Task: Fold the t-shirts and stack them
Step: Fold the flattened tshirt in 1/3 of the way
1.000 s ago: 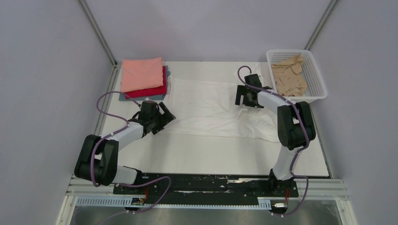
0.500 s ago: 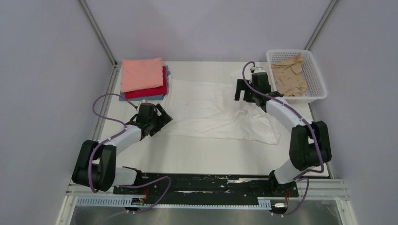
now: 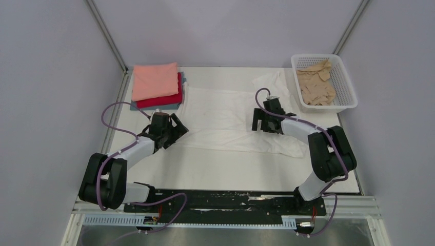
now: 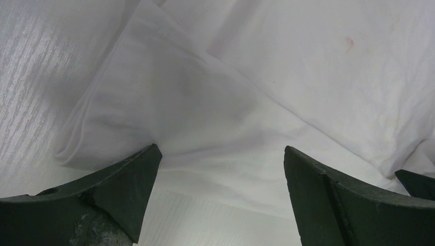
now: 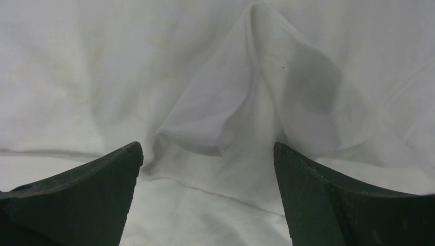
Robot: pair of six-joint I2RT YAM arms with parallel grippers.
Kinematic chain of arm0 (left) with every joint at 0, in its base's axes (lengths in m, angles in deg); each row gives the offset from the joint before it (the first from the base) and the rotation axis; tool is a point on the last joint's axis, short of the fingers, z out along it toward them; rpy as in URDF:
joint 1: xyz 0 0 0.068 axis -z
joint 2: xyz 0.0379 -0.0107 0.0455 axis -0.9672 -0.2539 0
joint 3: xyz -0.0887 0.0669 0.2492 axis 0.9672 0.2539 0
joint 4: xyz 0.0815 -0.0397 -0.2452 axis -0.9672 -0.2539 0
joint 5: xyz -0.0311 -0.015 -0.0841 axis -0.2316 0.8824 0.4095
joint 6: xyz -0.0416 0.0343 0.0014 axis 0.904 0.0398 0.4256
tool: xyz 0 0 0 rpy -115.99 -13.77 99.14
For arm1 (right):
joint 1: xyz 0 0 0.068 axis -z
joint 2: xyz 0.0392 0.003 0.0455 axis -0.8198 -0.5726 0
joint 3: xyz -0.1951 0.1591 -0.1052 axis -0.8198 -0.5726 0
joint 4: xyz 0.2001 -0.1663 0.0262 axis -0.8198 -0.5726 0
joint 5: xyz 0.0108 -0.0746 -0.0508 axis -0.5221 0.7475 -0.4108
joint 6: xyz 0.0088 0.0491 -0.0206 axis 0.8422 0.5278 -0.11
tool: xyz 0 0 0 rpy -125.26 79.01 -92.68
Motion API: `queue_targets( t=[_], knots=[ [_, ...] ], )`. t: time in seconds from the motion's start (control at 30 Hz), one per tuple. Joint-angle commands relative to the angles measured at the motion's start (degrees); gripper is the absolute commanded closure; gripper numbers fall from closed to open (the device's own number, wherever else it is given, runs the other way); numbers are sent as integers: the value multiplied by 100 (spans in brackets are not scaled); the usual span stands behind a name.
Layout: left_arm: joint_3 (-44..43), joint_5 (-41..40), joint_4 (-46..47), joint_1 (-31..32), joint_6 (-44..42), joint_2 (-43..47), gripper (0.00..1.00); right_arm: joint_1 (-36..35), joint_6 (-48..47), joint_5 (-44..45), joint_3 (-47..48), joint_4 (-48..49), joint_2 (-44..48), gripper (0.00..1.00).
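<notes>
Done: folded stack [image 3: 155, 82], upper left.
Remaining: white shirt [image 3: 225, 115] centre, unfolded; tan shirt [image 3: 315, 84] upper right.
Tools: left tool [image 3: 179, 129], right tool [image 3: 260, 126] gaping, empty.

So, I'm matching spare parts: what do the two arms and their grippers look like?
Both the left arm and right arm have white links between bulky black joints, with a purple cable looping along each. The left gripper and right gripper are black, with dark wedge-shaped fingers.

White t-shirt [image 3: 225, 117], salmon-pink folded shirt [image 3: 155, 80]
</notes>
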Motion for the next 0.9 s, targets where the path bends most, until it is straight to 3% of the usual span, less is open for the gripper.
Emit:
queue_targets(
  t=[0.0,0.23,0.37,0.5,0.63,0.77,0.87],
  knots=[
    [206,-189,-379,-49,-212,-65,0,56,232,1094,-15,838,-304,0],
    [208,-279,-448,-87,-266,-39,0,287,406,2180,425,1658,-806,0],
    [251,-327,-490,-96,-267,43,0,495,395,2328,977,2108,-1151,0],
    [298,-256,-439,-106,-255,106,0,664,-60,1951,1656,2469,-1567,0],
    [277,-188,-426,-106,-239,73,0,669,-349,1489,2181,1998,-1580,0],
    [243,-126,-399,-108,-237,20,0,647,-195,781,1897,1207,-942,0],
    [227,-81,-390,-106,-237,-9,0,610,315,249,1151,701,-243,0]
  ],
)
